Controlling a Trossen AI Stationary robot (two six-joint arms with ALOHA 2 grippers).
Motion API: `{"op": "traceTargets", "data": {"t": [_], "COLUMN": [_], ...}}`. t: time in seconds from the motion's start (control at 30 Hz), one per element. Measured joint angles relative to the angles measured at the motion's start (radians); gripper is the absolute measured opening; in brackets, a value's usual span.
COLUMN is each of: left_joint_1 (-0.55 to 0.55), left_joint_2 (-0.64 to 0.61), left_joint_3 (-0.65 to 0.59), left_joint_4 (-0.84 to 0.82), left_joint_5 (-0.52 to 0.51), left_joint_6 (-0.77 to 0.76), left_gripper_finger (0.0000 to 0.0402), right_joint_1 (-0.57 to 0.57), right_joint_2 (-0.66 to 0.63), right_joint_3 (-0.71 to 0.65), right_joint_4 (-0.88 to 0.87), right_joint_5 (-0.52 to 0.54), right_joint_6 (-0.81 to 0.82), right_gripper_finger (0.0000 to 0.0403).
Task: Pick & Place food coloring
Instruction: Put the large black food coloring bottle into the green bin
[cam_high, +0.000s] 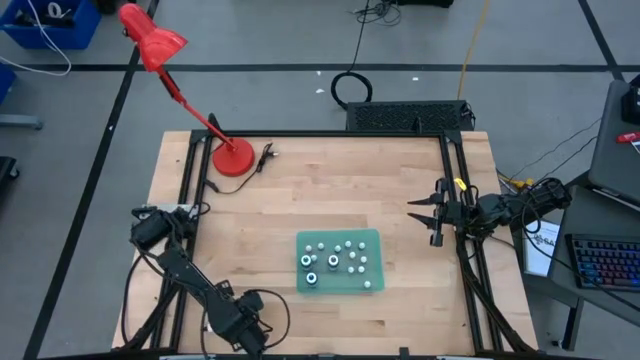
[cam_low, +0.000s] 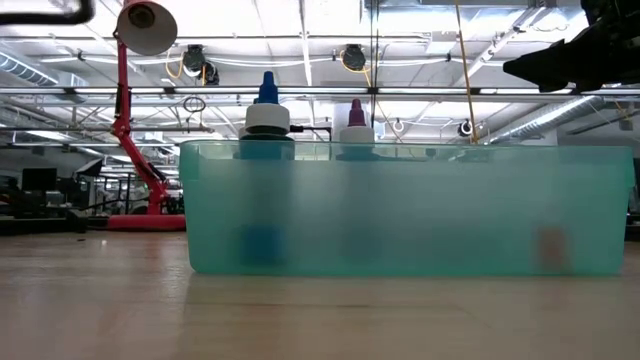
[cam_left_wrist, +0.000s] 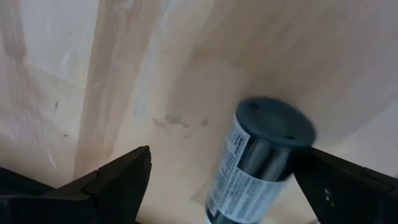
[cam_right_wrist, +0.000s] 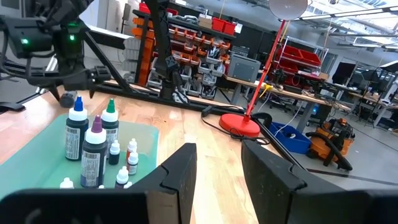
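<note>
High view showed the left gripper (cam_high: 243, 330) low at the table's (cam_high: 300, 190) near edge, bare wood between it and the teal tray (cam_high: 372, 240). Left wrist view showed its fingers (cam_left_wrist: 118, 180) spread wide, a dark bottle (cam_left_wrist: 258, 158) lying between them on the wood, touching neither, its flat base turned toward the camera and its long axis running back toward the wrist. Farther off, the rest of the food coloring (cam_high: 335, 262) stood upright in the tray, tips up. Beyond the tray, the right gripper (cam_high: 432, 217) hung near the table's right edge, fingers (cam_right_wrist: 180, 171) parted, the tray well apart from it. A red lamp (cam_high: 233, 157) stood at the far-left corner.
</note>
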Motion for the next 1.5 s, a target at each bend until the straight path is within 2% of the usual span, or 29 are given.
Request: {"op": "traceTargets", "data": {"t": [0.13,0.3,0.43,0.53,0.63,0.8,0.93,0.97,1.17,1.3,1.4,1.5], "left_joint_1": [-0.011,-0.014,-0.005,0.015,0.03,0.055,0.076,0.077,0.069,0.083,0.099,0.115], "left_joint_2": [0.0,-0.008,-0.008,-0.007,-0.006,-0.005,-0.004,-0.004,-0.003,-0.002,0.005,0.011], "left_joint_3": [-0.052,-0.1,-0.116,-0.116,-0.114,-0.114,-0.115,-0.116,-0.118,-0.099,-0.038,0.038], "left_joint_4": [0.059,0.141,0.199,0.247,0.291,0.33,0.35,0.359,0.396,0.372,0.293,0.136], "left_joint_5": [0.03,0.017,-0.021,-0.07,-0.141,-0.332,-0.341,-0.344,-0.379,-0.335,-0.32,-0.34], "left_joint_6": [-0.004,-0.012,0.03,0.055,0.081,0.099,0.156,0.177,0.175,0.152,0.18,0.173], "left_gripper_finger": [0.0381,0.038,0.0352,0.0299,0.023,0.0107,0.0021,0.0011,0.0011,0.0021,0.0049,0.0093], "right_joint_1": [0.0,0.0,0.0,0.0,0.0,0.0,0.0,0.0,0.0,0.0,0.0,0.0], "right_joint_2": [0.0,0.0,0.0,0.0,0.0,0.0,0.0,0.0,0.0,0.0,0.0,0.0], "right_joint_3": [0.0,0.0,0.0,0.0,0.0,-0.001,-0.001,-0.001,-0.001,-0.001,-0.001,-0.001], "right_joint_4": [0.0,0.0,0.0,0.0,0.0,0.0,0.0,0.0,0.0,0.0,0.0,0.0], "right_joint_5": [0.0,0.0,0.0,0.0,0.0,0.0,0.0,0.0,0.0,0.0,0.0,0.0], "right_joint_6": [0.0,0.0,0.0,0.0,0.0,0.0,0.0,0.0,0.0,0.0,0.0,0.0], "right_gripper_finger": [0.0116,0.0116,0.0116,0.0116,0.0116,0.0116,0.0116,0.0116,0.0116,0.0116,0.0116,0.0116]}}
